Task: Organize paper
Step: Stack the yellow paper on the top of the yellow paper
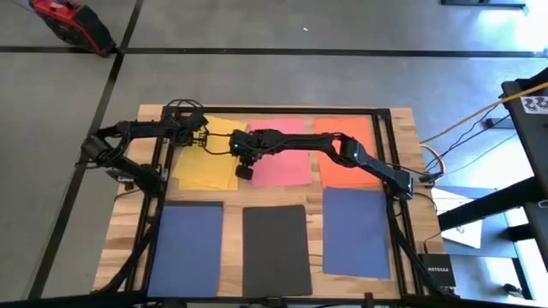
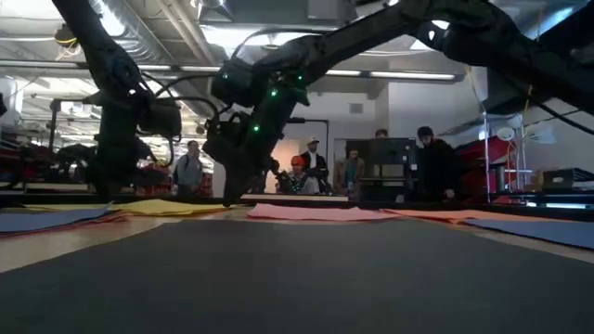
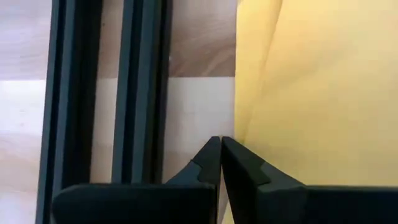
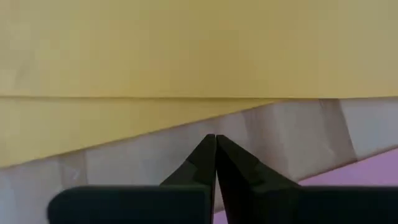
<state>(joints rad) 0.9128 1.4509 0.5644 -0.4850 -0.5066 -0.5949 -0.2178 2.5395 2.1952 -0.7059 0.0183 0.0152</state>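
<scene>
Both arms crowd the yellow paper (image 1: 208, 156) at upper left of the table, left gripper (image 3: 219, 144) and right gripper (image 4: 215, 140) both clenched empty at its edges, so nudge gently to square the skewed sheets without buckling

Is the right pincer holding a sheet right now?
No: in the right wrist view the right pincer is shut with nothing in it, its tips over bare tabletop between the yellow paper and the pink paper.

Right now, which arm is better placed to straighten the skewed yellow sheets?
Probably the left: its hand, shut, sits at the yellow sheets' outer edge. The right hand, shut, hovers over the gap beside the pink sheet.
</scene>
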